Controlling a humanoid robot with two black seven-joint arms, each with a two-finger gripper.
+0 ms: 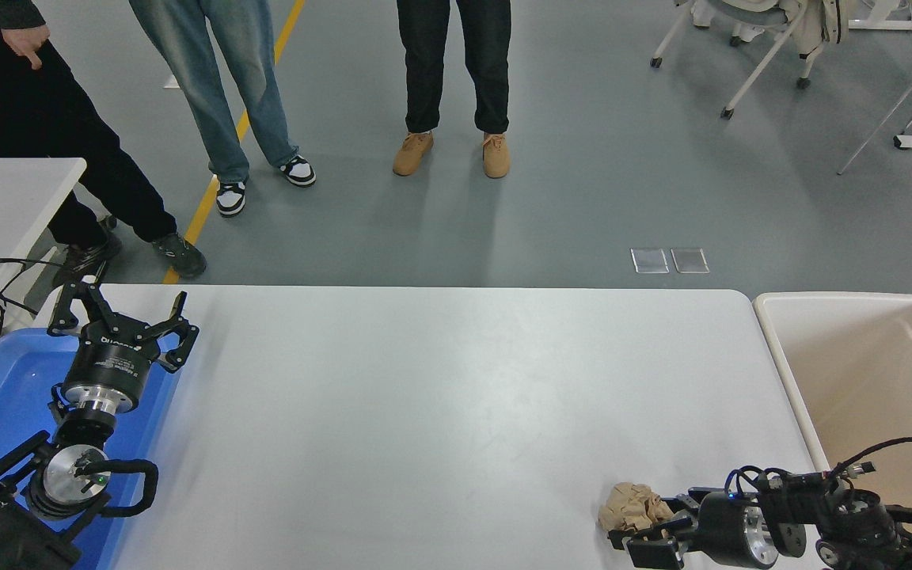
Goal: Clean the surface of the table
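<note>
Table surface bears crumpled brown paper, right gripper fingers parted beside it.

Just one camera here, mounted high on the robot's side of the white table, looking forward and down across it. It takes in most of the tabletop plus the grey floor past the table's far edge, from fairly far back.
</note>
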